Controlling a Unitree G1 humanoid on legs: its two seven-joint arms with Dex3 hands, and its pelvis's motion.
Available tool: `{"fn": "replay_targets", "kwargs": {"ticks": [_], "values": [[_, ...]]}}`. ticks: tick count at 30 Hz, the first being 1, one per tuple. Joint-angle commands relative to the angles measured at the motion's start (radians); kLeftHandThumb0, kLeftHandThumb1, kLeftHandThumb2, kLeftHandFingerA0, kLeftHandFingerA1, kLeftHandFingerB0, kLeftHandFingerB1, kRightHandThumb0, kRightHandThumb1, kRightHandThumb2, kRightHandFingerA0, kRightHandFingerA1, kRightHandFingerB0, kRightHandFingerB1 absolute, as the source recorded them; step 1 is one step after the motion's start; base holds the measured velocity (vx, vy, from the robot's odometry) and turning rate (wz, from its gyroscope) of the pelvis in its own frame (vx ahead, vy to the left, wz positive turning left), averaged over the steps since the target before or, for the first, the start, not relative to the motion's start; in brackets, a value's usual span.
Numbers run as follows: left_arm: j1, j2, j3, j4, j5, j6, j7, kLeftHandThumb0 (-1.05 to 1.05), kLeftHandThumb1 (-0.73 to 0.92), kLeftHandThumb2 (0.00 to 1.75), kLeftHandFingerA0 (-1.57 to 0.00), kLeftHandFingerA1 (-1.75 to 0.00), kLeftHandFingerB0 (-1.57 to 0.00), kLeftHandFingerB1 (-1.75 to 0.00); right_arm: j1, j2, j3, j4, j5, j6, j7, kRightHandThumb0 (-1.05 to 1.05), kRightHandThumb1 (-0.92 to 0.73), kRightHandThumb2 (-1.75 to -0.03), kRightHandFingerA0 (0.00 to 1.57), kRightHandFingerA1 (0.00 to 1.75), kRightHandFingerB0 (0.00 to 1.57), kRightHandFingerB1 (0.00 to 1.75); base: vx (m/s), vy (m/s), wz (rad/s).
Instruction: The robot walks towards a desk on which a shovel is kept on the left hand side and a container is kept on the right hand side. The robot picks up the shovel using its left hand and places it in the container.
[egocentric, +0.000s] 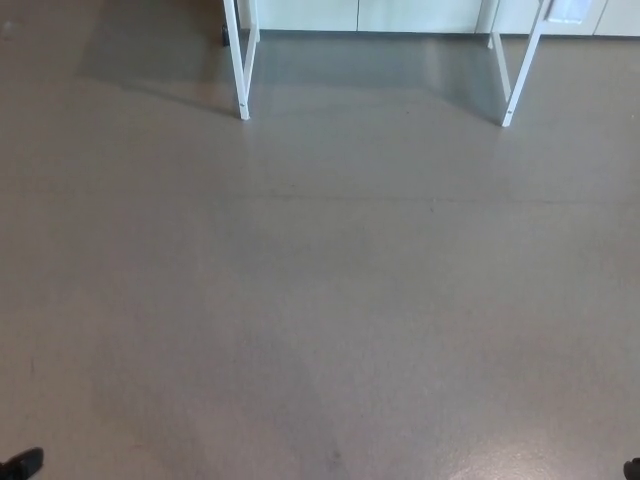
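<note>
Neither the shovel nor the container shows in the head view, because the desk top is above the picture's upper edge. Only the desk's white legs appear, the left leg (241, 70) and the right leg (520, 70), standing on the floor far ahead. A small black tip of my left hand (20, 464) pokes in at the bottom left corner. A smaller black tip of my right hand (632, 468) shows at the bottom right corner. Too little of either hand is visible to tell its state.
Grey-brown floor (320, 300) stretches from me to the desk legs. Pale cabinet fronts (360, 14) run along the top edge behind the desk. A dark shadow lies under the desk.
</note>
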Motion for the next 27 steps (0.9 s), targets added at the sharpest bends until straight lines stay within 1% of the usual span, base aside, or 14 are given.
{"fn": "replay_targets", "kwargs": {"ticks": [1, 3, 8, 9, 11, 15, 18, 23, 27], "values": [[-0.009, 0.022, 0.001, 0.004, 0.006, -0.047, 0.014, -0.18, 0.55, 0.58, -0.27, -0.33, -0.24, -0.3, -0.007, -0.015, 0.003, 0.01, -0.003, -0.024, -0.008, -0.26, -0.59, -0.57, 0.44, 0.44, 0.3, 0.37, -0.13, -0.007, 0.16], [-0.017, 0.023, -0.002, 0.007, 0.008, -0.048, 0.016, -0.18, 0.55, 0.58, -0.27, -0.34, -0.24, -0.3, -0.017, -0.018, 0.002, 0.016, 0.0, -0.022, -0.007, -0.26, -0.59, -0.57, 0.44, 0.44, 0.3, 0.37, -0.14, -0.007, 0.24], [-0.013, 0.024, 0.0, 0.02, 0.002, -0.06, 0.004, -0.19, 0.54, 0.58, -0.27, -0.34, -0.24, -0.31, -0.003, -0.02, 0.005, -0.005, 0.0, -0.008, -0.01, -0.25, -0.59, -0.57, 0.43, 0.43, 0.3, 0.36, 0.0, 0.054, -0.07], [-0.016, 0.025, 0.001, 0.027, 0.001, -0.062, 0.003, -0.17, 0.55, 0.57, -0.26, -0.33, -0.23, -0.3, -0.002, -0.021, 0.007, -0.006, -0.002, -0.008, -0.011, -0.25, -0.59, -0.57, 0.44, 0.44, 0.3, 0.36, 0.11, 0.162, -0.1], [-0.016, 0.032, -0.014, 0.025, 0.023, -0.071, 0.021, -0.2, 0.54, 0.59, -0.26, -0.34, -0.23, -0.31, -0.007, -0.021, 0.009, -0.009, 0.0, -0.006, -0.006, -0.25, -0.59, -0.57, 0.44, 0.44, 0.29, 0.36, 0.17, 0.245, -0.14], [-0.02, 0.025, -0.004, 0.021, 0.001, -0.056, 0.016, -0.17, 0.55, 0.58, -0.27, -0.33, -0.24, -0.3, -0.01, -0.026, 0.016, -0.004, -0.007, -0.008, -0.015, -0.26, -0.59, -0.57, 0.43, 0.44, 0.3, 0.36, 0.19, 0.346, 0.03], [-0.02, 0.025, -0.005, 0.008, -0.001, -0.052, 0.015, -0.21, 0.55, 0.58, -0.26, -0.34, -0.23, -0.3, -0.019, -0.025, 0.013, 0.006, -0.001, -0.016, -0.014, -0.24, -0.58, -0.57, 0.44, 0.44, 0.3, 0.37, 0.25, 0.144, 0.03], [-0.021, 0.018, -0.002, 0.008, -0.008, -0.065, 0.007, -0.19, 0.53, 0.57, -0.27, -0.34, -0.23, -0.31, -0.019, -0.03, 0.015, 0.0, -0.006, -0.017, -0.017, -0.26, -0.58, -0.57, 0.46, 0.43, 0.3, 0.36, 0.25, -0.004, 0.09], [-0.016, 0.013, -0.006, 0.001, -0.004, -0.073, 0.01, -0.16, 0.54, 0.57, -0.27, -0.34, -0.23, -0.3, -0.013, -0.033, 0.021, -0.014, -0.014, -0.01, -0.023, -0.28, -0.58, -0.57, 0.48, 0.44, 0.31, 0.36, 0.29, -0.144, 0.12]]}}
